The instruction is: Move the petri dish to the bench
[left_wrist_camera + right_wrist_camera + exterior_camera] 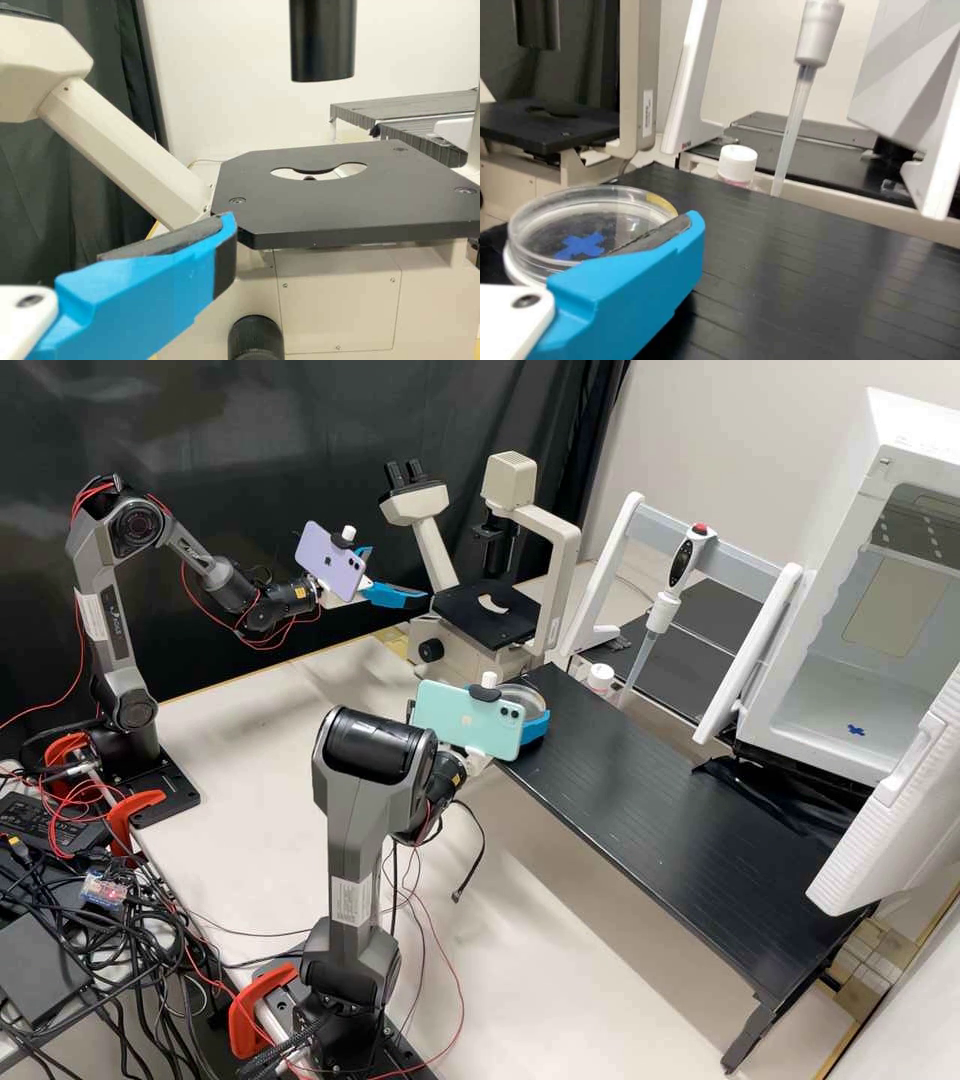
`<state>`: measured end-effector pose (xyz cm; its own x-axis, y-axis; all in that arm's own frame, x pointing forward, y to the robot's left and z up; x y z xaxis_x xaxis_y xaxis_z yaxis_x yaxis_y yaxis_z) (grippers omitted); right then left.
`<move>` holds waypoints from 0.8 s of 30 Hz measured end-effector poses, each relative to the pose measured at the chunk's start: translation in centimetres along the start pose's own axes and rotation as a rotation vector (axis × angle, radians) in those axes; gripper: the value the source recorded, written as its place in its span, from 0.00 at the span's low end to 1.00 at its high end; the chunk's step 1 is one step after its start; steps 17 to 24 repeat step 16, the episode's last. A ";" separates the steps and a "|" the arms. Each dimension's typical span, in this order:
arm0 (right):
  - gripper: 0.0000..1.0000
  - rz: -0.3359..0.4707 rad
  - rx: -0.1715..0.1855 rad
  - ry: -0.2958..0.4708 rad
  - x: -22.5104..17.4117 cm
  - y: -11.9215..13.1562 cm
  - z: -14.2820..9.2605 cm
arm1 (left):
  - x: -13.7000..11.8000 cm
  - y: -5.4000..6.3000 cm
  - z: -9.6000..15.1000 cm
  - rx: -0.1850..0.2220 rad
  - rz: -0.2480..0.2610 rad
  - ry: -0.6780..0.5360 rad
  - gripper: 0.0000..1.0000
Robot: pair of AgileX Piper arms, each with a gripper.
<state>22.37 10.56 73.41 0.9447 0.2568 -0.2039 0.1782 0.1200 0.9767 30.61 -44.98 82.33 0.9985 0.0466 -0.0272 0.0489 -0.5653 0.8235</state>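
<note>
Petri dish (pixel 520 698) is held in the right gripper, over the near left end of the black bench (pixel 640 790) in the high view; whether its underside touches the bench cannot be told. Leftmost there, black cables (pixel 110 950) lie tangled beside the left arm (pixel 118 635), which has a printed white label (pixel 92 616). A purple phone (pixel 330 565) with a maker's logo on its back is mounted near the left gripper (pixel 397 573), whose two blue fingers stand apart with nothing between them, near the microscope (pixel 440 565). The right arm (pixel 355 860) also has a white label (pixel 350 901) with small print, and its green phone (pixel 466 722) shows a logo too. The right gripper (pixel 526 710) is closed on the dish; in the right wrist view, a dark finger pad (pixel 652 236) presses its side, and a blue cross (pixel 581 245) shows through the clear dish. In that view, the microscope's post has a small printed label (pixel 647 113). Farther right in the high view come a white-capped bottle (pixel 600 678), an upright pipette (pixel 663 610) on a stand (pixel 622 540), and a white cabinet (pixel 825 560) with another blue cross (pixel 856 730) inside.
</note>
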 end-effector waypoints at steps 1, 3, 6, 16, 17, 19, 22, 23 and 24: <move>1.00 0.013 0.004 0.008 -0.7 0.4 0.0 | 0.0 0.0 0.0 0.000 0.000 0.000 1.00; 1.00 0.036 0.010 0.023 -1.8 1.1 -0.2 | 0.0 0.0 0.0 0.000 0.000 0.000 1.00; 1.00 0.078 0.018 0.052 -3.8 2.1 -0.3 | 0.0 0.0 0.0 0.000 0.000 0.000 1.00; 1.00 0.312 0.081 0.137 -8.9 5.7 -0.3 | 0.0 0.0 0.0 0.000 0.000 0.000 1.00; 1.00 0.312 0.081 0.137 -8.9 5.7 -0.3 | 0.0 0.0 0.0 0.000 0.000 0.000 1.00; 1.00 0.312 0.081 0.137 -8.9 5.7 -0.3 | 0.0 0.0 0.0 0.000 0.000 0.000 1.00; 1.00 0.312 0.081 0.137 -8.9 5.7 -0.3 | 0.0 0.0 0.0 0.000 0.000 0.000 1.00; 1.00 0.312 0.081 0.137 -8.9 5.7 -0.3 | 0.0 0.0 0.0 0.000 0.000 0.000 1.00; 1.00 0.312 0.081 0.137 -8.9 5.7 -0.3 | 0.0 0.0 0.0 0.000 0.000 0.000 1.00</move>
